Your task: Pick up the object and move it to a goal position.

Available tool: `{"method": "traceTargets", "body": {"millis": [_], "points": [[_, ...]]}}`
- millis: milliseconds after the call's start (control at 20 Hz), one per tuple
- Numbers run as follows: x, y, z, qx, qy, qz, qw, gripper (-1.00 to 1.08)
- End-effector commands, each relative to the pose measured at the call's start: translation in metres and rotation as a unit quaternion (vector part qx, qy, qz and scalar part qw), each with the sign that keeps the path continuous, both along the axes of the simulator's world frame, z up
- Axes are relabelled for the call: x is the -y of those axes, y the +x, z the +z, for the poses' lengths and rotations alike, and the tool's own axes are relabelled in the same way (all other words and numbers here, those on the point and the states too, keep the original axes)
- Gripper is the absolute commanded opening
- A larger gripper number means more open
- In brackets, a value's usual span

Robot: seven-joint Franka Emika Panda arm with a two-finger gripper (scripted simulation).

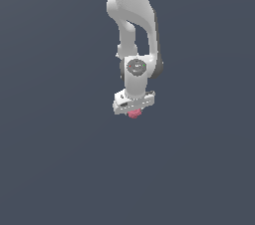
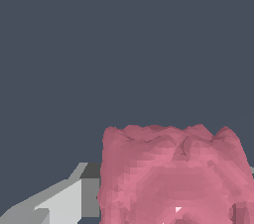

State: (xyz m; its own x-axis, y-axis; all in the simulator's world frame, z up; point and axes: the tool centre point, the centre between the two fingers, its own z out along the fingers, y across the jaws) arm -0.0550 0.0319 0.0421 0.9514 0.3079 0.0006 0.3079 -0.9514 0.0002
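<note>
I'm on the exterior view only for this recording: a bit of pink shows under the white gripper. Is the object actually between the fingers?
Observer: In the wrist view the object fills the space right at the camera, with one grey finger beside it.
Operator: Can you see the second finger?
Observer: No, the blob hides that side.
Operator: What is its surface like?
Observer: Lumpy and bumpy, like a berry; the exterior view shows only a pink dot beneath the gripper.

You see the object point(image 1: 134, 114), a small pinkish-red, bumpy, berry-like blob point(image 2: 171, 178), peeking out just beneath the white gripper point(image 1: 133, 111) in the exterior view.
</note>
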Motion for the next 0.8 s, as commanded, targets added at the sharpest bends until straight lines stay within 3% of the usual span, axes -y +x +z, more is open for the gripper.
{"method": "traceTargets", "body": {"millis": [0, 750], "points": [[0.000, 0.000, -0.001, 0.000, 0.000, 0.000, 1.0000, -1.00], [-0.002, 0.003, 0.015, 0.000, 0.000, 0.000, 1.0000, -1.00]]}}
